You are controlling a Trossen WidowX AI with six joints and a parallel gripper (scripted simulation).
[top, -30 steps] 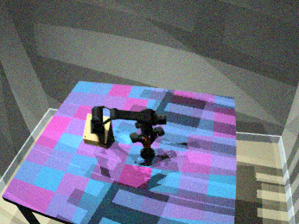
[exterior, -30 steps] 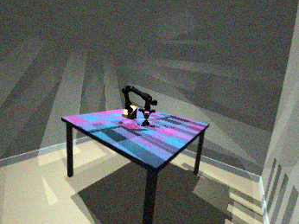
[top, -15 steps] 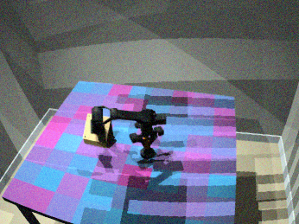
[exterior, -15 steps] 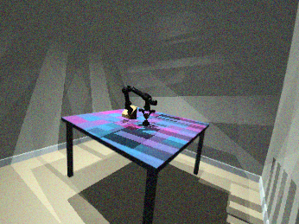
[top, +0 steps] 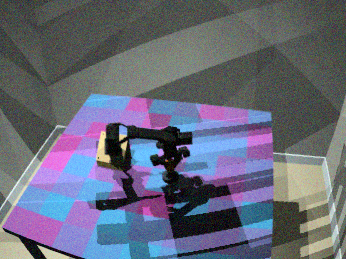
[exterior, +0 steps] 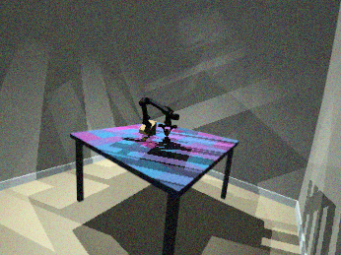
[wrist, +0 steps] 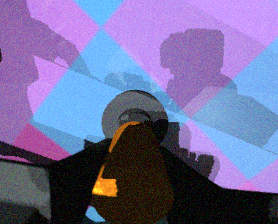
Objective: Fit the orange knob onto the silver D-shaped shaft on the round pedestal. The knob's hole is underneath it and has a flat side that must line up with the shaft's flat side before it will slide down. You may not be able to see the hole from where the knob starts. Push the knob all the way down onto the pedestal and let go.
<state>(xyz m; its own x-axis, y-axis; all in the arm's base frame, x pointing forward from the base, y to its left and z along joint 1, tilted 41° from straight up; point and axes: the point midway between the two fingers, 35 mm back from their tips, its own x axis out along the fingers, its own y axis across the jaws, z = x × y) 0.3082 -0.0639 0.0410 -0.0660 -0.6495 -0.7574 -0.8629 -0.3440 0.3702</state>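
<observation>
The orange knob [wrist: 134,175] fills the lower middle of the wrist view, mostly in shadow with a bright orange patch; a speck of it shows in the top view. My gripper [wrist: 134,146] [top: 169,162] [exterior: 167,130] is shut on the knob, one dark finger on each side. The round grey pedestal [wrist: 114,111] [top: 170,177] lies below the gripper, and the knob's far end overlaps its middle in the wrist view. A darker ring shows on the pedestal's top. The silver shaft and the knob's hole are hidden. I cannot tell whether the knob touches the pedestal.
The tabletop [top: 62,206] [exterior: 113,144] has blue, pink and purple patches with strong shadows. A pale yellow block [top: 104,151] [exterior: 144,128] stands by the arm's base. The arm reaches from it over the pedestal.
</observation>
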